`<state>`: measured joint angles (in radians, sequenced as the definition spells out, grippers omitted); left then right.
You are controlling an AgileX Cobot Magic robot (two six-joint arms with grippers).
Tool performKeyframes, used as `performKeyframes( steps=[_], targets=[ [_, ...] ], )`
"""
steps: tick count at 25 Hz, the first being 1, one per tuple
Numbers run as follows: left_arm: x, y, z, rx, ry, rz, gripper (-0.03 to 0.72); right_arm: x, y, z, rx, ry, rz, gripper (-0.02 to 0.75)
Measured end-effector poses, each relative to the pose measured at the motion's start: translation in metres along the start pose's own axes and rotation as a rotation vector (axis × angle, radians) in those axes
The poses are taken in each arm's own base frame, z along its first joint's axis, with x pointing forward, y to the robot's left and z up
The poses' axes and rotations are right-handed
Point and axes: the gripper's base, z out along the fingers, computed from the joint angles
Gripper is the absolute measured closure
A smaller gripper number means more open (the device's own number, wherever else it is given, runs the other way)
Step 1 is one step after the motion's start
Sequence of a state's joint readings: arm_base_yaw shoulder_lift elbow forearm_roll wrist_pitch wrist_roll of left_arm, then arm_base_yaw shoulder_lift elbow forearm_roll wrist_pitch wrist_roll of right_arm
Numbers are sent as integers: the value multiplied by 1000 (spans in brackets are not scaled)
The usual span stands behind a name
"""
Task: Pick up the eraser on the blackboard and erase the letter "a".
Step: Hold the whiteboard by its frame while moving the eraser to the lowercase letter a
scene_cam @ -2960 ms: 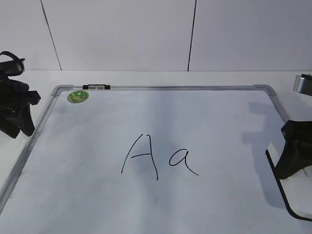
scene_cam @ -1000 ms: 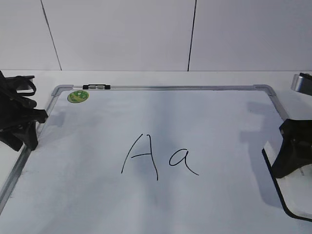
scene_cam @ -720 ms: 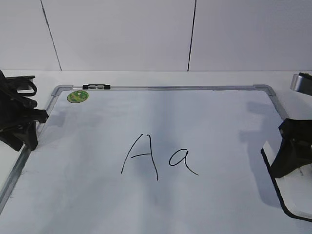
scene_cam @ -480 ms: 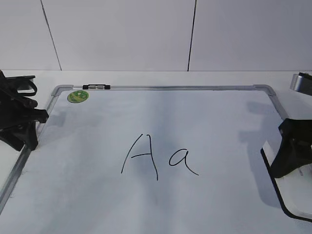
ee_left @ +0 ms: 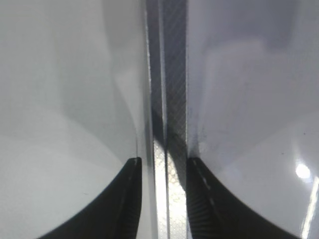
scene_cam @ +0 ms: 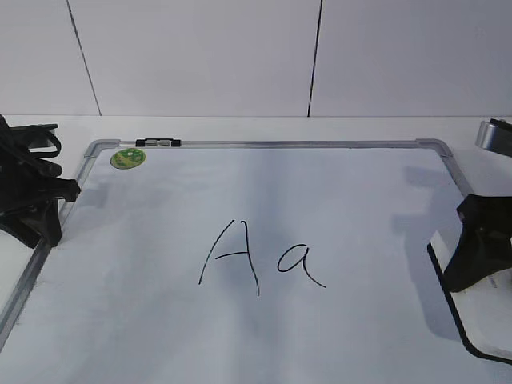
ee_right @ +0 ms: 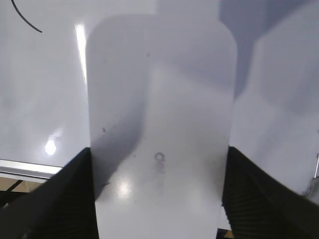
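Note:
The blackboard (scene_cam: 280,145) lies flat, a white board with a silver frame and a green sticker (scene_cam: 128,158). A capital "A" (scene_cam: 232,258) and the letter "a" (scene_cam: 298,264) are written mid-board. The eraser (scene_cam: 482,318), white with a black felt edge, sits at the board's right side. My right gripper (scene_cam: 478,248) is shut on it. In the right wrist view the eraser (ee_right: 159,99) fills the gap between the jaws (ee_right: 159,148). My left gripper (scene_cam: 40,216) is shut on the board's left frame (ee_left: 172,99), with one jaw on each side (ee_left: 163,160).
A small black and silver clip (scene_cam: 158,142) sits on the board's top frame. A white panelled wall stands behind the table. A silver part of the right arm (scene_cam: 496,134) shows at the far right. A piece of black marker stroke (ee_right: 25,20) shows in the right wrist view.
The left gripper moved right onto the board's left frame and then stayed. The right gripper and the eraser slid slightly left.

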<state>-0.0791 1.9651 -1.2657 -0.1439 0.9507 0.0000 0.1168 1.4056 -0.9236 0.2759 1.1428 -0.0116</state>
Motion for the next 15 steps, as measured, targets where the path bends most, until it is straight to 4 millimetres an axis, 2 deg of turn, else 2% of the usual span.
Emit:
performKeyframes(
  steps=[15],
  targets=[
    [0, 0, -1, -2, 0, 1, 468, 0, 0, 0, 0, 0, -6, 187]
  ],
)
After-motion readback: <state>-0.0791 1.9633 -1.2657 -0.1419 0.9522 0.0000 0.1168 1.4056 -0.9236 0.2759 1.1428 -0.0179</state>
